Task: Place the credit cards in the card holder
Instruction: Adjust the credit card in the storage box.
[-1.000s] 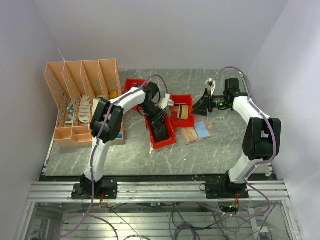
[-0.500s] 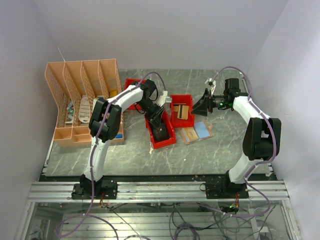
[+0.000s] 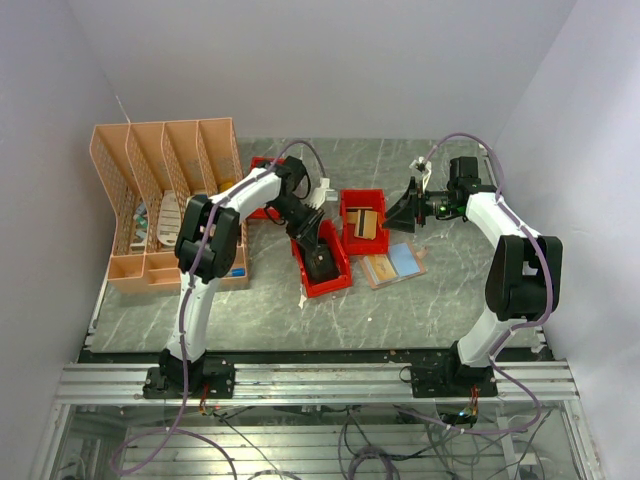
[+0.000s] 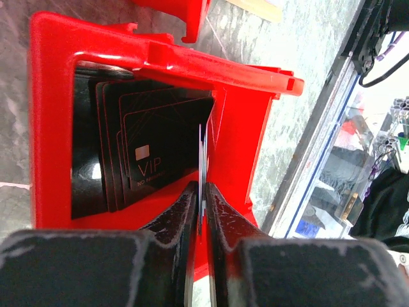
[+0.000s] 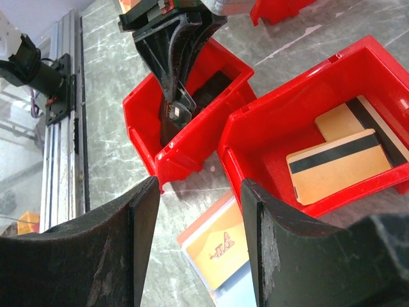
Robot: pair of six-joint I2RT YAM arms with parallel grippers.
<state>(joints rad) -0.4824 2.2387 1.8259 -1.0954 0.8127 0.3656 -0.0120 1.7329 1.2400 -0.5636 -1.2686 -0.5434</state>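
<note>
1. Grey marbled table was seen from above. The left gripper was seen inside a red bin. The right gripper was held beside a second bin containing tan cards. The card holder lay unfolded just before that bin.
2. From the left wrist, the left gripper was seen clamped on a thin card, edge-on, beside black cards.
3. From the right wrist, the right gripper was seen spread and empty above the tan cards and card holder.
</note>
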